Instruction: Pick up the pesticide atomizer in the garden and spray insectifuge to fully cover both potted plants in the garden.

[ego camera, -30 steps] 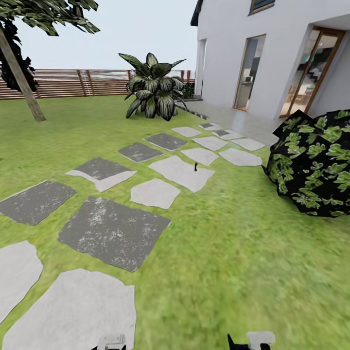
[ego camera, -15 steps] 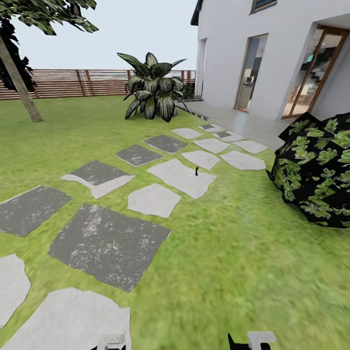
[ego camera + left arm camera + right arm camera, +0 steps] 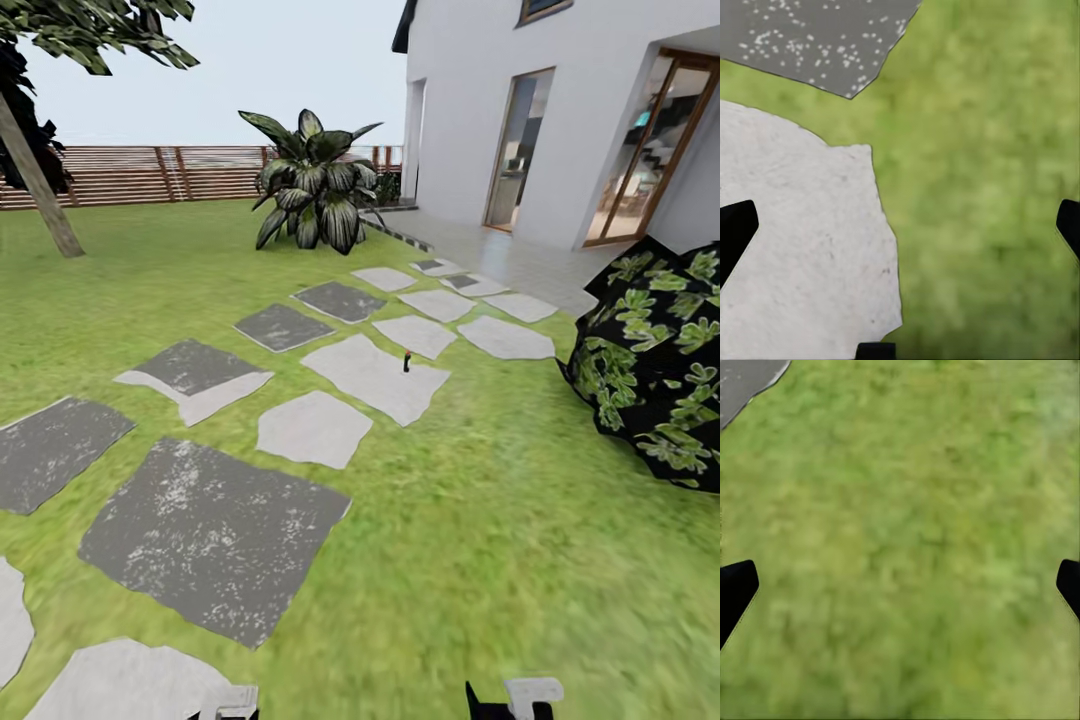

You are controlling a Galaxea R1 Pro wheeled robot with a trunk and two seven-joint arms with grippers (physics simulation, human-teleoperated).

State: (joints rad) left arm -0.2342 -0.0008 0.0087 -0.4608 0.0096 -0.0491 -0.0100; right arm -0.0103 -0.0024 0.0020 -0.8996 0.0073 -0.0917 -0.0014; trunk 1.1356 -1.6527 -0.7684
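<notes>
The pesticide atomizer stands on a pale slab ahead; the two potted plants are out of view. The garden lawn (image 3: 480, 520) spreads ahead, crossed by stepping stones. My left gripper (image 3: 900, 232) is open, its dark fingertips (image 3: 735, 229) far apart over a pale stone slab (image 3: 795, 255) and grass. My right gripper (image 3: 900, 589) is open too, with nothing but grass between its fingertips (image 3: 735, 585). The tops of both arms peek in at the head view's lower edge, the left arm (image 3: 232, 703) and the right arm (image 3: 515, 695).
Grey and pale stepping stones (image 3: 215, 530) lead toward a white house (image 3: 520, 110) with glass doors. The small dark pesticide atomizer with a red dot (image 3: 406, 360) stands on one slab. A big striped agave (image 3: 315, 180), a slatted fence (image 3: 150, 172), a tree trunk (image 3: 35, 175) and a dark leafy bush (image 3: 655, 370) border the lawn.
The whole view has shifted: the stones slide down and left and the bush drifts right, so the camera has moved forward. Both arms keep their pose.
</notes>
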